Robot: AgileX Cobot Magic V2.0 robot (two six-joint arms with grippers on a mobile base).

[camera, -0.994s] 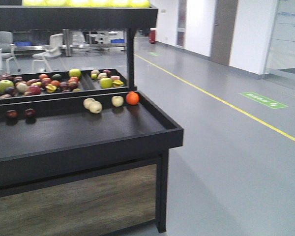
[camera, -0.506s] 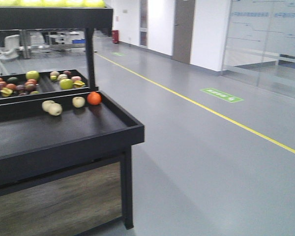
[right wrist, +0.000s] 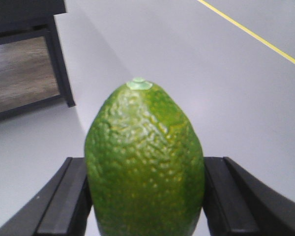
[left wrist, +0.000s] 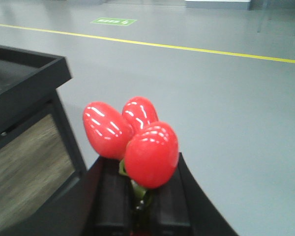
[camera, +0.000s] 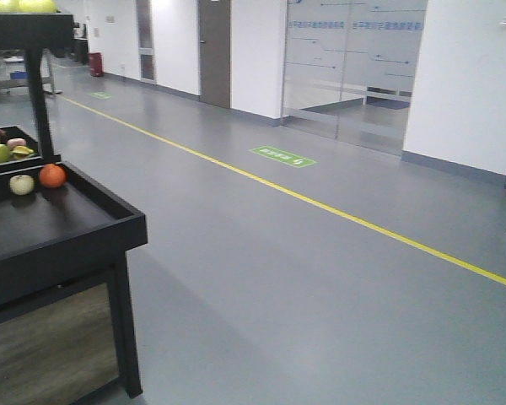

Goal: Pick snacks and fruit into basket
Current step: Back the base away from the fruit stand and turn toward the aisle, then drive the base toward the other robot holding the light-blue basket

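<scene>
Swinging right, the front view has slid the black fruit counter to its left edge, with open grey floor ahead. Left fingers pinch a glossy red three-lobed fruit cluster; right fingers clamp a bumpy green avocado. Both picks look done; no basket shows, so finding it comes next.

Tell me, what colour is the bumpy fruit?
Green avocado, clearest in the right wrist view.
</scene>
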